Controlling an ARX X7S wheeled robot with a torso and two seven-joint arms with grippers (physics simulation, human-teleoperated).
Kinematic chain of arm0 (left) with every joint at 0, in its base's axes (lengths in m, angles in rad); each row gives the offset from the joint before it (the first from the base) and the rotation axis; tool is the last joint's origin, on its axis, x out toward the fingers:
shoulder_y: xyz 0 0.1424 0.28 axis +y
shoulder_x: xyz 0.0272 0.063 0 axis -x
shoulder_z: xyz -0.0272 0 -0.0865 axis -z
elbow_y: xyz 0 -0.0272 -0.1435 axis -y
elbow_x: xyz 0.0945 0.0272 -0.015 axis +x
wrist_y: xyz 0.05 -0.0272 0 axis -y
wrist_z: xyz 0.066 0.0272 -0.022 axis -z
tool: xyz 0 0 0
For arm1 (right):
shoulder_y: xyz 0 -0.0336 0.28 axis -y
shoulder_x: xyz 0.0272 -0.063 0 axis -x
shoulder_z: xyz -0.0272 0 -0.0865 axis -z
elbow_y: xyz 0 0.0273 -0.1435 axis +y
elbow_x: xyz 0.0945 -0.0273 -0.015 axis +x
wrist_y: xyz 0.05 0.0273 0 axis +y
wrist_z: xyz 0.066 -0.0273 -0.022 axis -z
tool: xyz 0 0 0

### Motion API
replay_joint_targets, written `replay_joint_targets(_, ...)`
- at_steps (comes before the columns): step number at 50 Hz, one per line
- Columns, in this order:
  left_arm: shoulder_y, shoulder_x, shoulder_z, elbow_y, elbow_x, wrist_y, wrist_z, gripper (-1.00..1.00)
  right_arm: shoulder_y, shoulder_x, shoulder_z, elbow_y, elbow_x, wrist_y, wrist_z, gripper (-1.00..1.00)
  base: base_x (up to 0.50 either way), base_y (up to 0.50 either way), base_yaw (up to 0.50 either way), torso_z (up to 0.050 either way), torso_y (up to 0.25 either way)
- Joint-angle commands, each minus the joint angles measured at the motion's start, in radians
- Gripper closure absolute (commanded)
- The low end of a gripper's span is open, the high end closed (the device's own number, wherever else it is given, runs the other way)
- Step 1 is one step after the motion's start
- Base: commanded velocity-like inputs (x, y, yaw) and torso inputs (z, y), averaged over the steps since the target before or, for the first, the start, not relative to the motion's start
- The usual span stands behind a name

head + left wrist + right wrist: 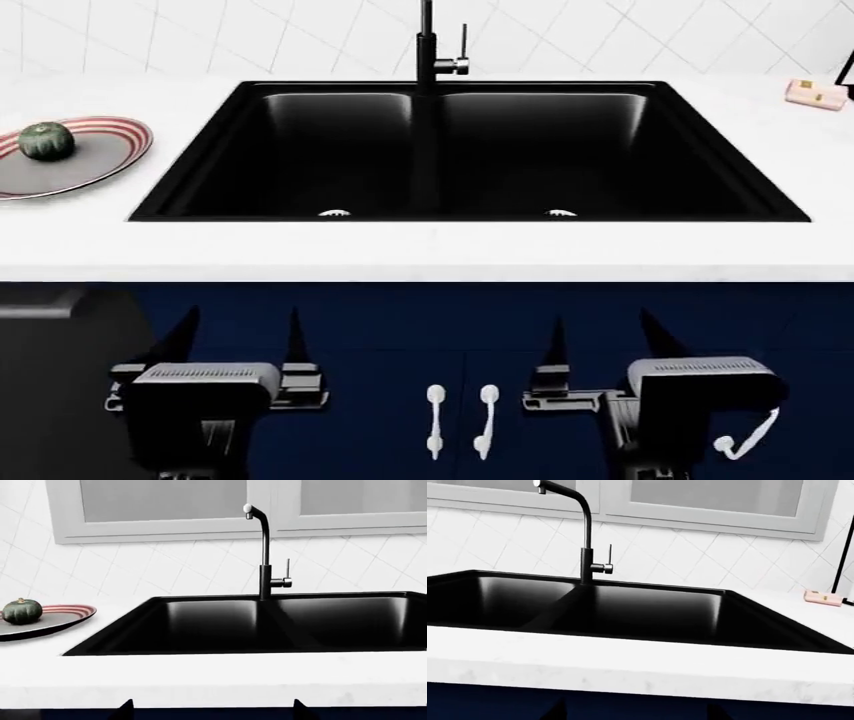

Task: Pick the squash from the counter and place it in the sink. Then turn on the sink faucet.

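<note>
The dark green squash (pixel 46 140) sits on a grey plate with a red striped rim (pixel 107 160) on the white counter (pixel 427 250), left of the black double-basin sink (pixel 200 170). It also shows in the left wrist view (pixel 22 611). The black gooseneck faucet (pixel 427 50) stands behind the sink's divider, with its lever at the right side (pixel 287 572). My left gripper (pixel 240 335) and right gripper (pixel 603 340) are both open and empty, held low in front of the navy cabinets, below the counter edge.
A pink sponge (pixel 814 94) lies at the counter's far right, beside a black upright (pixel 843 70). Two white cabinet handles (pixel 461 420) sit between my grippers. A white tiled wall and a window frame (pixel 200 530) stand behind the sink.
</note>
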Motion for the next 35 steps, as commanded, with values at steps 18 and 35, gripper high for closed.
replay_joint_targets(18,-1.434,-0.456,-0.11,-0.311,-1.795,-1.126,-1.174,-1.0,1.329,0.401,0.11,0.116,1.494,1.168,0.791,-1.0,0.0,0.0,0.0,0.0,0.0)
replay_joint_targets(35,-1.92,-0.516,0.19,-0.699,-1.696,-1.203,-0.947,-1.0,1.763,0.51,-0.182,0.562,1.268,1.079,0.365,-1.0,0.0,0.0,0.0,0.0,0.0)
